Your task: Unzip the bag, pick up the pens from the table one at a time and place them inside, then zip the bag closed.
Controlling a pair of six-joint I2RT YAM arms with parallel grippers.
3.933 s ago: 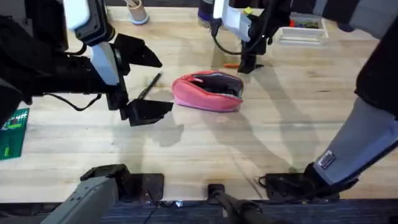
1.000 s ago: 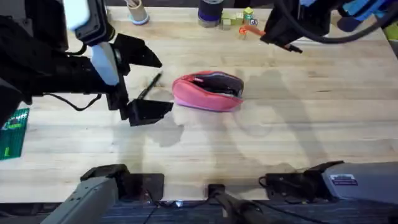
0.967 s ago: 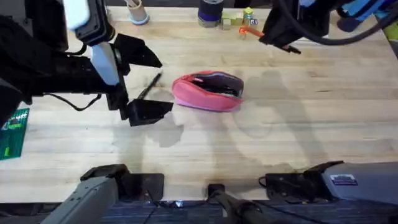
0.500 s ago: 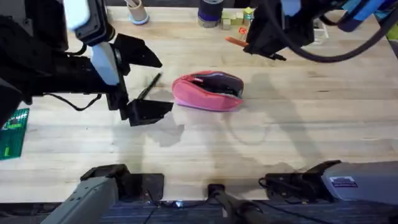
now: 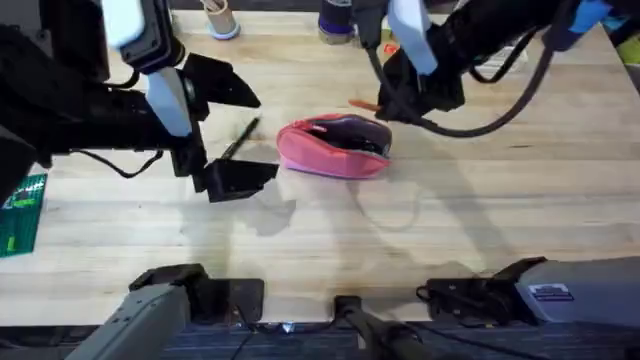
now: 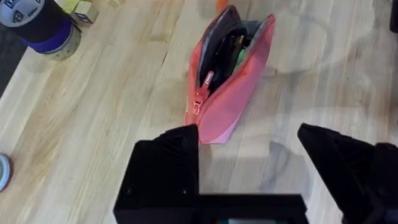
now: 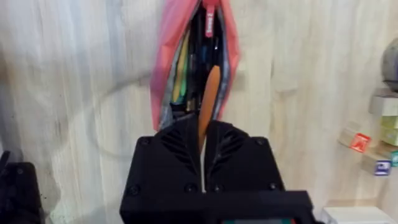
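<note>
The pink bag (image 5: 334, 146) lies near the middle of the table (image 5: 420, 230), its zipper open so the grey lining and several slim items inside show in both wrist views. The right gripper (image 5: 385, 104) hangs just above the bag's far right end, its fingers clenched on the orange pen (image 7: 207, 106); from the right wrist, the pen sticks out from between the closed black fingers with its free end over the bag's open mouth, though whether the tip touches the lining is hard to tell. From overhead a short orange stub (image 5: 361, 103) shows just beside the gripper. The left gripper (image 5: 225, 135) sits high over the table to the left of the bag, its fingers spread wide apart and grasping nothing; from the left wrist the bag (image 6: 229, 74) lies ahead of the gap between the two fingers. The black pen (image 5: 238, 137) rests on the table between those spread fingers, apart from the bag. At the table's far edge stand a dark roll of tape (image 6: 38, 25) and some small coloured cubes (image 7: 373, 146).
</note>
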